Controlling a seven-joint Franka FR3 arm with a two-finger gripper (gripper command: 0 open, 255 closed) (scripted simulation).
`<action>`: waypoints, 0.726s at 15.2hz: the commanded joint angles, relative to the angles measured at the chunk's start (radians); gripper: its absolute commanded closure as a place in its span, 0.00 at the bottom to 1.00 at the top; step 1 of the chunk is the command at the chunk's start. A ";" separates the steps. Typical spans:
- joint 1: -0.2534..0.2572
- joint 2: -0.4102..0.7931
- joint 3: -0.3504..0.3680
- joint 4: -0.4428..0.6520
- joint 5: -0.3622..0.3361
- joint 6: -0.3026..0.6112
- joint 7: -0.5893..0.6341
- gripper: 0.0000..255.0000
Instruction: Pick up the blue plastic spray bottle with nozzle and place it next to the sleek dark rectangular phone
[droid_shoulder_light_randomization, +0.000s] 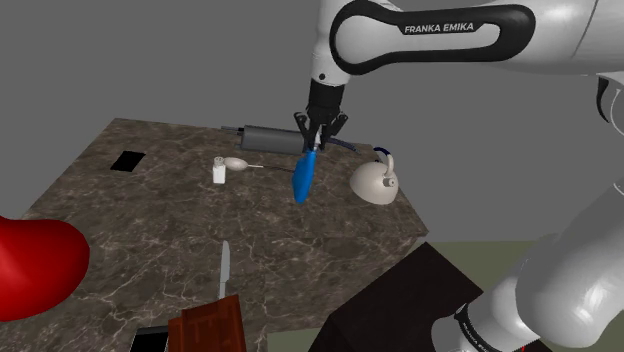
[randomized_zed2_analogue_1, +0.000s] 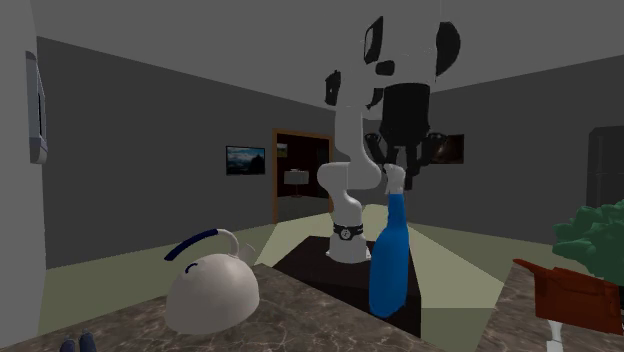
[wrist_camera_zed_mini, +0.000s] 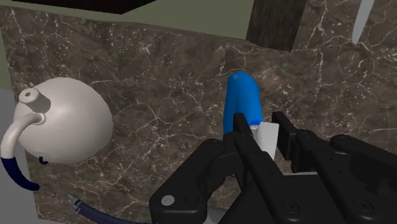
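Our claw (droid_shoulder_light_randomization: 317, 143) grips the blue spray bottle (droid_shoulder_light_randomization: 304, 180) aloft. Next, we judge, comes a carry toward the shoulder view's nine o'clock, to beside the dark phone (droid_shoulder_light_randomization: 127, 160).

Shoulder view high over table (droid_shoulder_light_randomization: 150, 235), second exterior low opposite (wrist close above), kettle (droid_shoulder_light_randomization: 375, 185) common.

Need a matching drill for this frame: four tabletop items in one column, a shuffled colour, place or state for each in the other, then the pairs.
1. spray bottle
2. kettle
3. phone
4. knife

A. flat and dark, near the table's left edge in the shoulder view
B. pale blade, by the brown block at the near edge
C. blue, clasped by the gripper
D. cream, rounded, standing close to the spray bottle

Pairs: 1-C, 2-D, 3-A, 4-B.
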 joint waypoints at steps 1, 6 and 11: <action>0.024 0.011 0.023 0.021 -0.001 -0.011 0.048 1.00; 0.089 0.060 0.078 0.080 -0.012 -0.029 0.169 1.00; 0.161 0.135 0.127 0.171 -0.036 -0.055 0.292 1.00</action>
